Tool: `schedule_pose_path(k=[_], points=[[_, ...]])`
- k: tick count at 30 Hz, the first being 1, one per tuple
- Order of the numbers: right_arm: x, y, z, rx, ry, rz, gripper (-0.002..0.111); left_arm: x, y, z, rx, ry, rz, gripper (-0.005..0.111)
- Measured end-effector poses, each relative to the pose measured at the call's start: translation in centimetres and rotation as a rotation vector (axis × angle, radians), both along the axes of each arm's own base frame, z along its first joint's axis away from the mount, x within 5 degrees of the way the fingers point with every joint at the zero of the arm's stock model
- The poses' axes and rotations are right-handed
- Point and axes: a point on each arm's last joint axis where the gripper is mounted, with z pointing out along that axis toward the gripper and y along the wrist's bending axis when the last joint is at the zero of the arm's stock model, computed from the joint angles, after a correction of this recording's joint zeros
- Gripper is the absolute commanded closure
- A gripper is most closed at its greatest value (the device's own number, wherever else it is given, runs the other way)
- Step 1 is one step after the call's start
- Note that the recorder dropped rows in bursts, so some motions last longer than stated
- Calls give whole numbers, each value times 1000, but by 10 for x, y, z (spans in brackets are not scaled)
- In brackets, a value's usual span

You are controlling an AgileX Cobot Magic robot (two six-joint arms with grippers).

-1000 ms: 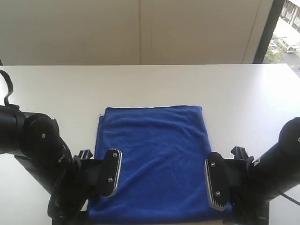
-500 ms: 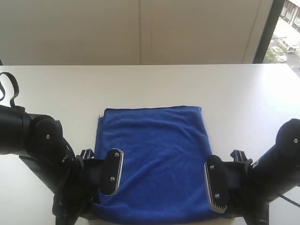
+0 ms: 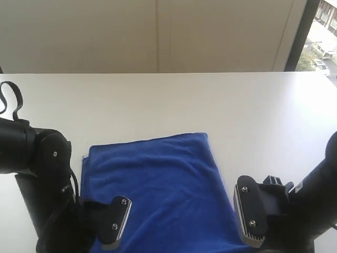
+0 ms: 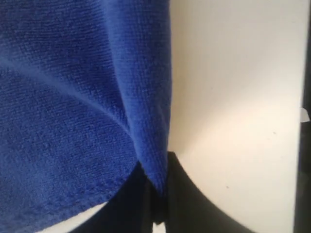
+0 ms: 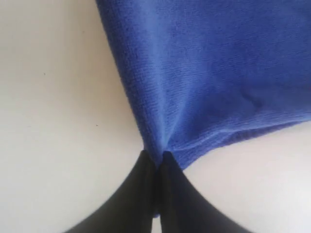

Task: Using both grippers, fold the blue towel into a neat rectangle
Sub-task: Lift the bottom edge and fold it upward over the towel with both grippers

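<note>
Left gripper (image 4: 156, 187) is clamped on the blue towel (image 3: 158, 184) at its near left corner, and right gripper (image 5: 157, 159) is pinched tight on the near right corner. The rest of the towel lies spread on the white bench (image 3: 221, 100), far edge a bit slanted.

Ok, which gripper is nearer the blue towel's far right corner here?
Right. The right gripper is shut on the near right corner of the blue towel, on the same side edge as that far right corner; the left gripper pinches the near left corner, diagonally across.
</note>
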Motion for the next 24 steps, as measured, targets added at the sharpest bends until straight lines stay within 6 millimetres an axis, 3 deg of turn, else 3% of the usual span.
schedule_pose_path(k=[6,11,24], points=[[-2,2,23,33,-87,-77,108,2,0,26,-43,-73,3,107],[3,1,30,46,-155,-125,108,5,2,41,-74,-174,50,107],[30,-3,42,68,-453,-285,108,33,23,49,-40,-346,320,107]])
